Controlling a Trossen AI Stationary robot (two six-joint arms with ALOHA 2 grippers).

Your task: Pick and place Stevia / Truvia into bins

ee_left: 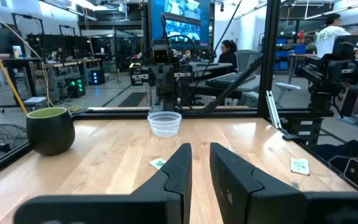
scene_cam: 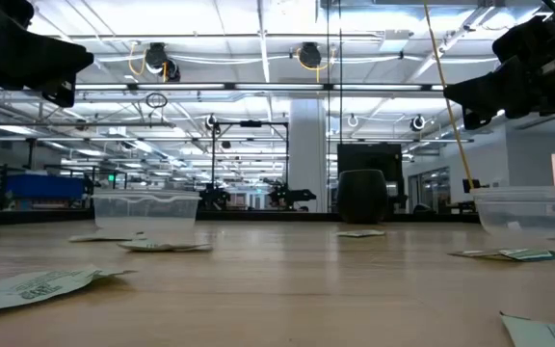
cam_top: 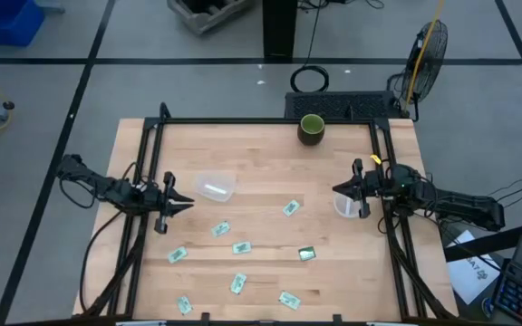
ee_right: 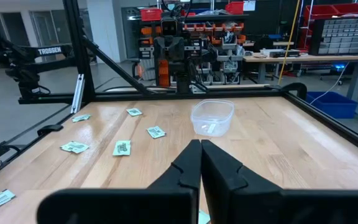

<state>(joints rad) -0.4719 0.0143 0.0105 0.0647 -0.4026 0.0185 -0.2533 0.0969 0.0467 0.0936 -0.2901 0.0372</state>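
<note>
— Where are my hands?

— My left hand hangs at the counter's nine o'clock edge, fingers a narrow gap apart, holding nothing. My right hand sits at three o'clock, fingers together, empty.

— And the bins?

— The squarish clear bin is just beside my left hand; the round clear bin sits under my right.

— Sachets?

— Stevia sachets lie scattered on the wooden counter from center toward six o'clock. A dark green cup stands at twelve.

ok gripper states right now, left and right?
Left gripper: slightly open, holding nothing, at the table's left edge.
Right gripper: shut, holding nothing, over the round bin.
</note>
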